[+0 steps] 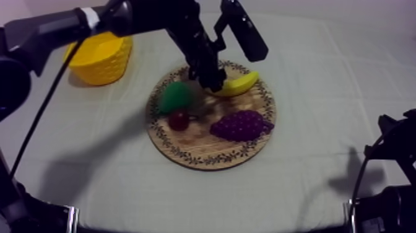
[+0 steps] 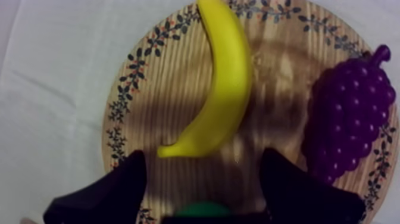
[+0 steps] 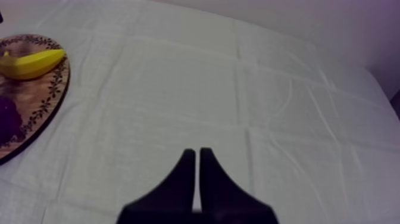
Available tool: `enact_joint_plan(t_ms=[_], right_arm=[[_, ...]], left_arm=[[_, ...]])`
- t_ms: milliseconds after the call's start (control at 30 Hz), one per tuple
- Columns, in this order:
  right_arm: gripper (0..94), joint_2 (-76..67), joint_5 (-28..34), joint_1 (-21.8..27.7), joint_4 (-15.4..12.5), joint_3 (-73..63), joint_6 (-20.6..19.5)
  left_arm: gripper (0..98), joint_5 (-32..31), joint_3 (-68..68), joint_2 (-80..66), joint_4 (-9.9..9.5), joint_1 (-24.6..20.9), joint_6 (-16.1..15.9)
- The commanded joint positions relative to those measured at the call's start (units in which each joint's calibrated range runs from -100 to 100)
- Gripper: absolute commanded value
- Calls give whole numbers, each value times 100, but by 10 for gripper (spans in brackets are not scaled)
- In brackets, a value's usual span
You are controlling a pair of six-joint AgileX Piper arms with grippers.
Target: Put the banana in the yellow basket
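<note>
A yellow banana (image 1: 238,85) lies on the far part of the round wooden board (image 1: 204,152). My left gripper (image 1: 213,82) hangs over the board at the banana's near tip, open. In the left wrist view its two black fingers (image 2: 113,190) stand wide apart with the banana (image 2: 221,89) just beyond them and the top of the green pear showing between them. The yellow basket (image 1: 101,57) stands at the far left of the table. My right gripper (image 3: 196,173) rests shut over bare cloth, and the banana (image 3: 30,63) and the board's rim (image 3: 50,95) lie off to its side.
On the board there are also purple grapes (image 1: 240,125), a green pear (image 1: 175,96) and a small red fruit (image 1: 179,119). The grapes (image 2: 351,113) lie close beside the banana. The right arm (image 1: 390,161) rests low at the right edge.
</note>
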Motion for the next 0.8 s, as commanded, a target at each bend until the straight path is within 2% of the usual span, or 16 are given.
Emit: enact_joint_plan(t_ms=[0, 233, 467, 633, 767], right_arm=[[4, -5, 1, 3, 1, 5, -7], [4, -5, 1, 3, 1, 5, -7], [4, -5, 1, 3, 1, 5, -7], [4, -5, 1, 3, 1, 5, -7], [4, -5, 1, 3, 1, 5, -7]], left_arm=[[700, 277, -442, 386, -4, 1, 14], [702, 1079, -1433, 1122, -20, 36, 26], [685, 1556, -2129, 1608, -172, 153, 48], [627, 1736, -2472, 1863, -311, 227, 132], [542, 1946, -2700, 2049, -445, 252, 259]])
